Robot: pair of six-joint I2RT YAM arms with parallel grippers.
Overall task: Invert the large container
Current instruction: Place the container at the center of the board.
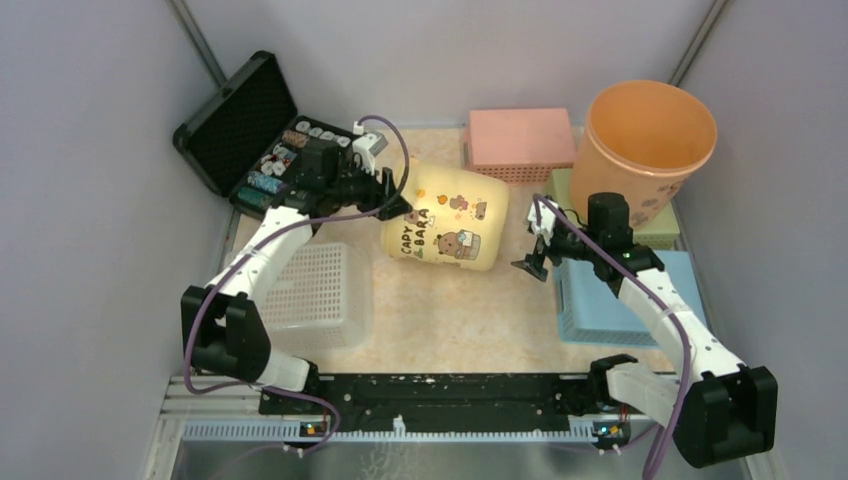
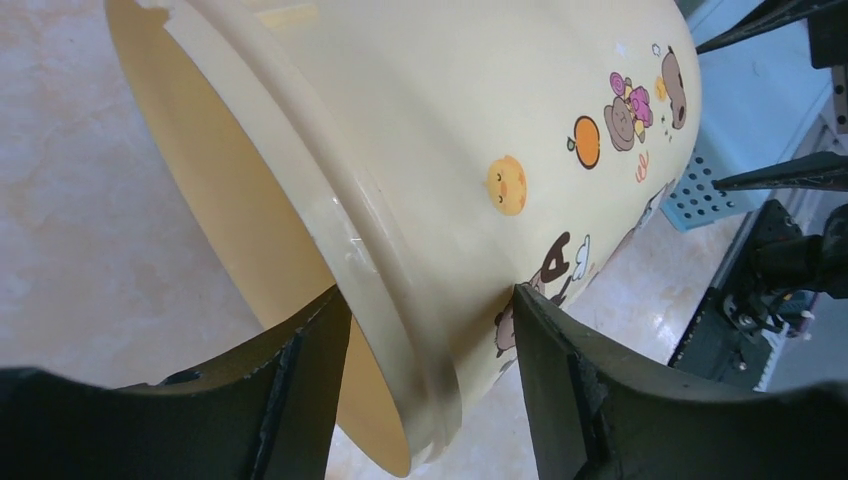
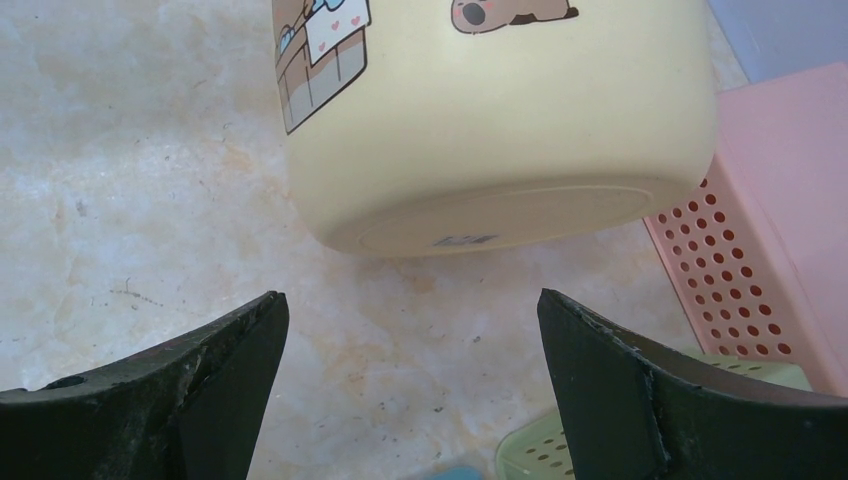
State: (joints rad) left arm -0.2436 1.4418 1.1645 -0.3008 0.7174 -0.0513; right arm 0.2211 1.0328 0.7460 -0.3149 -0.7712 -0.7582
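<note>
A: What is logged, biggest first?
B: A beige marbled surface [image 1: 450, 320] is noted. An orange bucket [image 1: 640, 160] is stood upright at the back right.
A: And the task item?
B: The yellow container [image 1: 450, 215] is laid on its side mid-surface, with its mouth turned left and its base turned right. Cartoon prints are seen on its wall.
A: Anything else?
B: A white basket [image 1: 315, 290] is placed at the near left, a blue basket [image 1: 590, 300] at the near right and a pink basket [image 1: 520, 140] at the back. An open black case [image 1: 235, 120] is set at the back left.
A: End effectors?
B: The left end effector [image 2: 430, 300] is held part open over the container's rim, one finger inside the mouth and one against the outer wall. The right end effector [image 3: 410, 300] is held wide open near the base, apart from it.
</note>
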